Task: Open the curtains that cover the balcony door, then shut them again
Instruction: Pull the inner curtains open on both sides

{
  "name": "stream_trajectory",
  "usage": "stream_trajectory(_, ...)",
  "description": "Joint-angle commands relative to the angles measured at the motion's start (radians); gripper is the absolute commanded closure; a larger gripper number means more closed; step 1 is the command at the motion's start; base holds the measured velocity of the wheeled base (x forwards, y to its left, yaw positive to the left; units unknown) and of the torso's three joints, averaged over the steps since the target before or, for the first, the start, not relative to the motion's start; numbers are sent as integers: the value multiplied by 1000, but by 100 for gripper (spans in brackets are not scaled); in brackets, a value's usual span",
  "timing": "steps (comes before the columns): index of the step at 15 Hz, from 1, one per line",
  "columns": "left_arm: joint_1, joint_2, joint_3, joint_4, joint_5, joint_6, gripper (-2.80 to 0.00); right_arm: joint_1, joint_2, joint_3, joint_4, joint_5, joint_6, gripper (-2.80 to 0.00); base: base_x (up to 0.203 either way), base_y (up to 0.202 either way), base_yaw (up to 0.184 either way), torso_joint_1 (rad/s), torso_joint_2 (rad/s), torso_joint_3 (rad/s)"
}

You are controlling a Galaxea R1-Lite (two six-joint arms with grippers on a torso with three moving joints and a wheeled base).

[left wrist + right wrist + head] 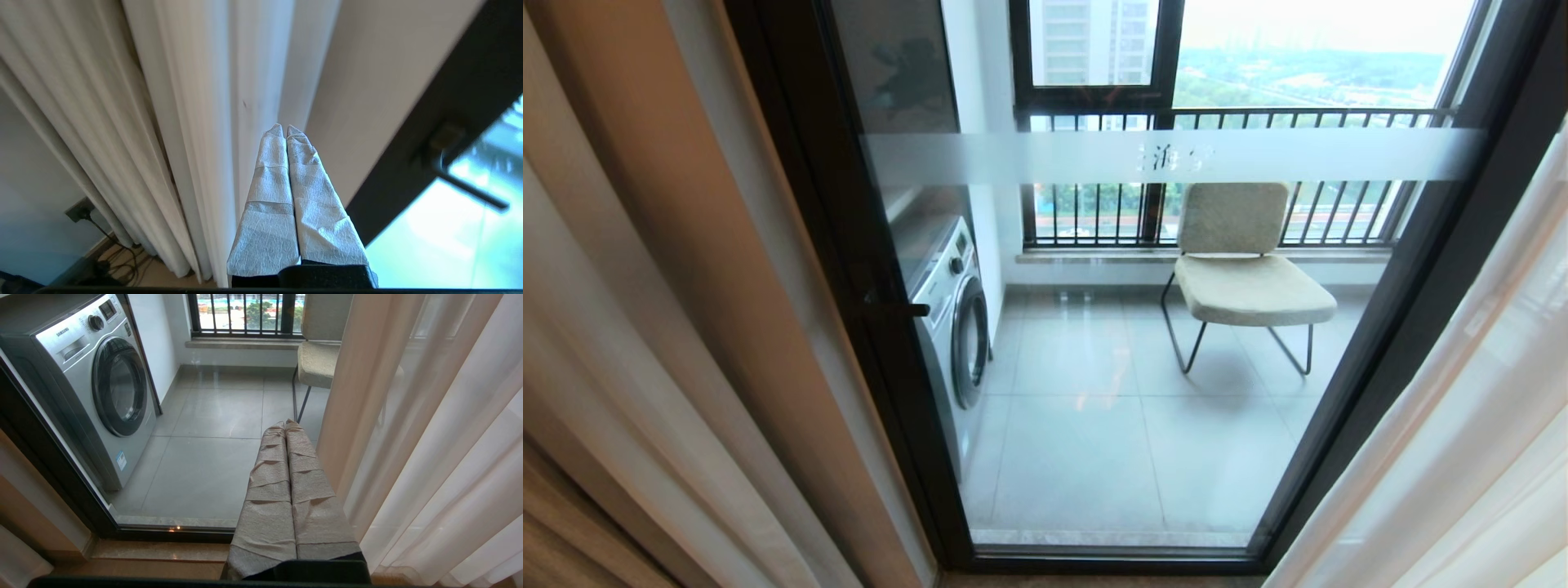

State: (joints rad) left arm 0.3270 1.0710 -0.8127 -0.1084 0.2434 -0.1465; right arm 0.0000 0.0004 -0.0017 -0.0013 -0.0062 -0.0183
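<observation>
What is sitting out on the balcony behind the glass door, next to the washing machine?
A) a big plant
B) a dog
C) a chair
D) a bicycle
C: through the glass door a padded beige chair on thin metal legs stands on the tiled floor, to the right of the washing machine, in front of the window railing.
</observation>
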Motion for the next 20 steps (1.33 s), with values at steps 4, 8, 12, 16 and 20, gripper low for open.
stream_trajectory(4, -114, -108, 166, -3, 1, 158, 0, 0, 0, 0, 0, 0, -1, 0, 0, 0, 0, 0, 0, 0)
stream_trajectory(8, -268, -241, 281, -5, -1, 189, 0, 0, 0, 0, 0, 0, 0, 0, 0, 0, 0, 0, 0, 0)
stream_trajectory(12, -330, -483, 460, -1, -48, 215, 0, 0, 0, 0, 0, 0, 0, 0, 0, 0, 0, 0, 0, 0)
stream_trajectory(16, -315, -763, 625, 28, -183, 269, 0, 0, 0, 0, 0, 0, 0, 0, 0, 0, 0, 0, 0, 0)
stream_trajectory(20, -305, -874, 762, 62, -183, 287, 0, 0, 0, 0, -1, 0, 0, 0, 0, 0, 0, 0, 0, 0)
